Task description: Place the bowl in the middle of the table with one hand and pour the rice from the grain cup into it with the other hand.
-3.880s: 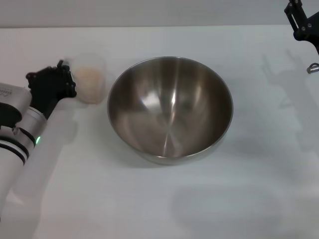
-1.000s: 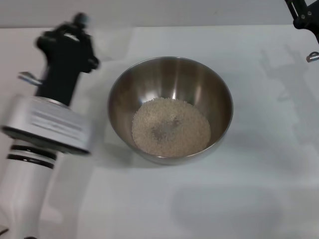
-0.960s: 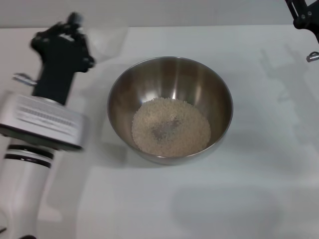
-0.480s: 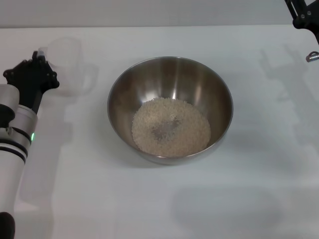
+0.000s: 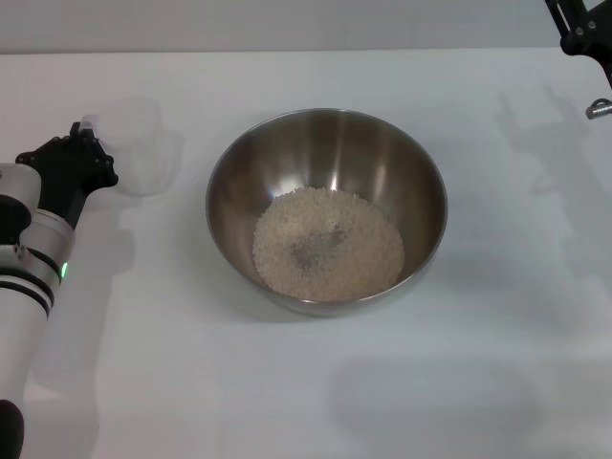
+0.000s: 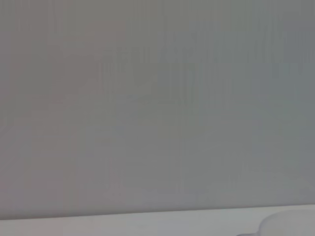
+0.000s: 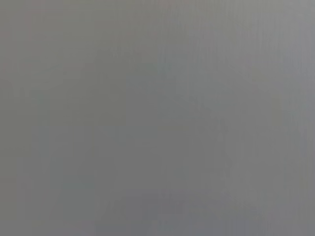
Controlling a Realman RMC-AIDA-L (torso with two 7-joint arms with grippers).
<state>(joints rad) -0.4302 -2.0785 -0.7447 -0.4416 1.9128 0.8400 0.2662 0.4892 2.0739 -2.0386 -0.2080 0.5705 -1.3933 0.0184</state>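
Observation:
The steel bowl (image 5: 239, 163) stands in the middle of the white table (image 5: 382, 402), with the rice (image 5: 327, 244) heaped on its bottom. The clear grain cup (image 5: 145, 148) stands upright and empty on the table to the left of the bowl. My left gripper (image 5: 84, 143) is at the cup's left side, shut on its handle. A curved pale edge of the cup (image 6: 290, 223) shows in a corner of the left wrist view. My right gripper (image 5: 579, 33) hangs raised at the far right corner, only partly in view. The right wrist view shows only plain grey.
My left arm (image 5: 29, 258) lies along the table's left side. A small metal part (image 5: 600, 108) hangs below the right arm at the right edge.
The rice went from the cup into the bowl. My left arm swung back from above the bowl to the left and lowered the empty cup upright onto the table.

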